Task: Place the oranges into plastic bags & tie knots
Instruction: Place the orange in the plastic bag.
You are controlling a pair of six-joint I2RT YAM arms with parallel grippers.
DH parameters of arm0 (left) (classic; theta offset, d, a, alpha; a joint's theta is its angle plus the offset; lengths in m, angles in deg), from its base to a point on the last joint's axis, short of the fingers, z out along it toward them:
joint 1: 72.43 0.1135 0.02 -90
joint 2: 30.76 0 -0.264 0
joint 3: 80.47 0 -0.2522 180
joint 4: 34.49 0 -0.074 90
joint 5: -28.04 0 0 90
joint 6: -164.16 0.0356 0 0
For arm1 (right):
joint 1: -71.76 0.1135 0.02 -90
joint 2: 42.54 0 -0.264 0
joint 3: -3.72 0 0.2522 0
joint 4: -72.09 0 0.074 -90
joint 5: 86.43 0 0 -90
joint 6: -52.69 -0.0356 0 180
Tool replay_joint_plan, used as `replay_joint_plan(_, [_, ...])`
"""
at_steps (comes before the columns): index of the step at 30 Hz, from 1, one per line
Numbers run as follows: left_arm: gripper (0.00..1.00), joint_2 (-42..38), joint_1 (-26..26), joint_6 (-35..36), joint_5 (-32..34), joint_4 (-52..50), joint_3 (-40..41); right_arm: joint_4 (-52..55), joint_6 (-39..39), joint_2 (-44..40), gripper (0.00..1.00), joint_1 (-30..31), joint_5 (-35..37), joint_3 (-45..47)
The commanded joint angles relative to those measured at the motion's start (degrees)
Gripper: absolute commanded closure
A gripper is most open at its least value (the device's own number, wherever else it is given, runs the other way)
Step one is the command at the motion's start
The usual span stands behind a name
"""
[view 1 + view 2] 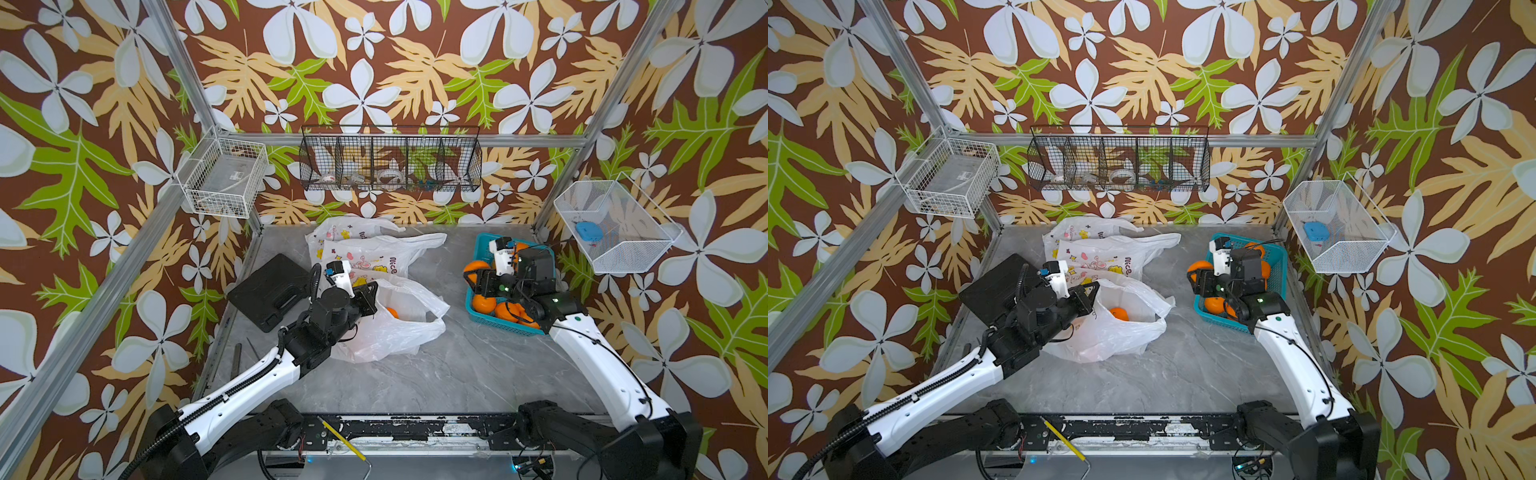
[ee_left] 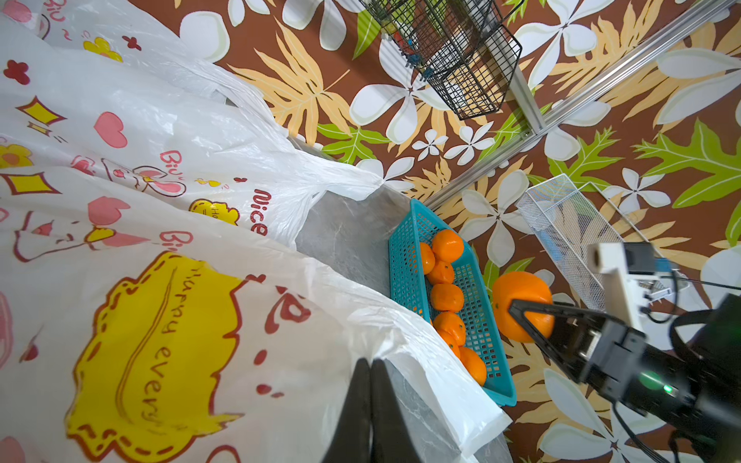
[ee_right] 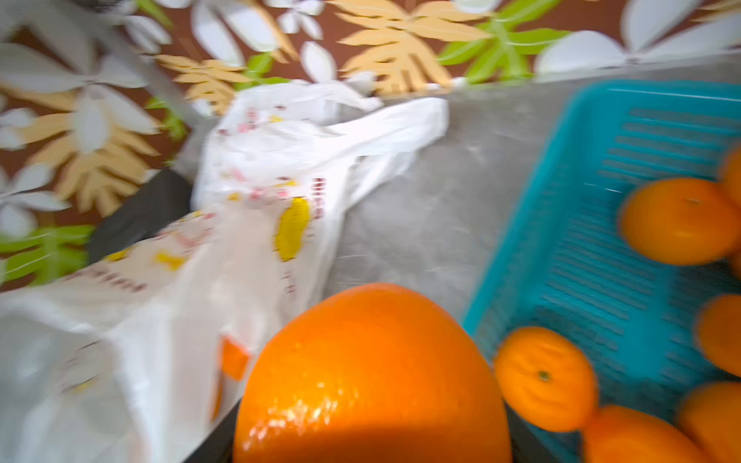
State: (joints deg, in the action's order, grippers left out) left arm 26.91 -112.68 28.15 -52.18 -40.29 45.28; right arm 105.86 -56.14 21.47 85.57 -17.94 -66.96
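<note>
In both top views three plastic bags (image 1: pixel 1096 259) are counted on the grey surface (image 1: pixel 457 374). Two flat bags (image 1: pixel 374 255) are overlapped at the back, and one open bag (image 1: pixel 399 332) is set nearer, with a single orange (image 1: pixel 392 312) seen inside it. The left arm is stretched forward from the near left corner, and the left end effector (image 1: pixel 372 292) is pressed together on the open bag's rim. The right arm is extended along the right side with its wrist bent inward. The right end effector (image 1: pixel 471 277) is clamped on a held orange (image 1: pixel 478 265) above the left rim of the teal basket (image 1: pixel 503 326). At least four basket oranges (image 1: pixel 507 309) are made out there; the rest are covered by the arm.

In the left wrist view the basket is partly covered by the bag's edge and about seven fruits are counted in it. The left fingers (image 2: pixel 363 393) are seen shut together at the bag's rim, and the held orange is shown gripped in the air beside the basket. The print "Nice" can be read on a flat bag.

The right wrist view is blurred. It is largely filled by the held orange, with about six fruits in the basket beside it and the bags beyond.
</note>
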Motion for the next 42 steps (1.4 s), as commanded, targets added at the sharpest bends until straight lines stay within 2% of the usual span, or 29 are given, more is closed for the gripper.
replay_joint_plan(1, [1.00,-0.4,0.1,0.4,-0.1,0.6,-0.1,-2.1,-6.0,-0.8,0.39,8.2,-4.5,-1.1])
replay_joint_plan(6, [1.00,-0.5,0.1,0.3,-0.7,0.9,0.1,-5.6,-8.1,3.5,0.39,21.4,-0.7,-3.9])
replay_joint_plan(9, [1.00,-0.8,0.1,0.2,-1.0,1.2,0.1,-7.3,-8.3,7.8,0.38,25.4,0.9,-5.1])
replay_joint_plan(15, [1.00,-1.5,0.1,0.2,-1.3,1.4,0.1,-11.4,-7.6,16.9,0.38,27.1,2.3,-5.4])
replay_joint_plan(19, [1.00,-1.9,0.1,0.2,-1.2,0.9,0.0,-17.4,-8.8,23.5,0.34,28.3,-1.6,-7.1])
replay_joint_plan(24, [1.00,-2.4,0.1,0.0,0.4,0.0,0.3,-19.2,-9.0,30.4,0.27,30.0,-5.2,-11.5])
replay_joint_plan(28, [1.00,-2.6,0.1,-0.3,1.5,-0.1,0.7,-15.3,-6.7,27.0,0.19,30.1,-1.5,-11.5])
replay_joint_plan(35, [1.00,-1.5,0.2,-0.3,1.4,0.5,0.8,-5.2,-3.8,14.9,0.17,29.6,3.3,-10.0])
replay_joint_plan(37, [1.00,-1.6,0.3,-0.3,1.5,0.8,1.0,-2.3,-3.6,11.0,0.17,28.2,4.6,-9.2])
replay_joint_plan(42, [1.00,-1.5,0.5,-0.2,1.5,0.9,1.2,1.2,-4.1,1.6,0.17,19.9,3.6,-3.8])
